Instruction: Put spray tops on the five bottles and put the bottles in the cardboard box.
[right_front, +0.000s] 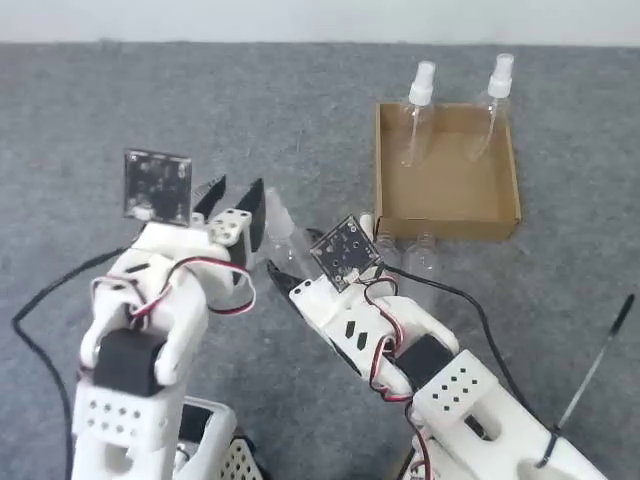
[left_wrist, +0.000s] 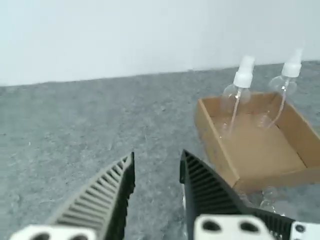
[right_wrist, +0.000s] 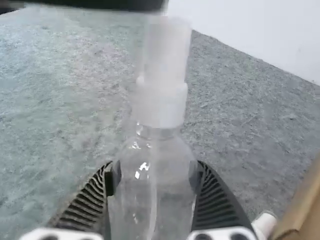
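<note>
My right gripper (right_wrist: 155, 175) is shut on a clear bottle (right_wrist: 156, 180) that carries a white spray top (right_wrist: 162, 75). In the high view this bottle (right_front: 284, 238) stands at the table's middle, held by my right gripper (right_front: 288, 272). My left gripper (right_front: 235, 196) is open just left of the bottle's top, nothing between its fingers (left_wrist: 112, 187). The cardboard box (right_front: 448, 222) lies at the back right. Two bottles with spray tops (right_front: 415, 115) (right_front: 492, 105) lean inside it. Two clear bottles without tops (right_front: 386, 250) (right_front: 425, 250) stand against the box's near wall.
Grey carpet covers the table. A black cable (right_front: 470, 300) runs along the right arm, and a thin black rod (right_front: 600, 360) lies at the right edge. In the left wrist view the box (left_wrist: 220, 150) lies ahead to the right.
</note>
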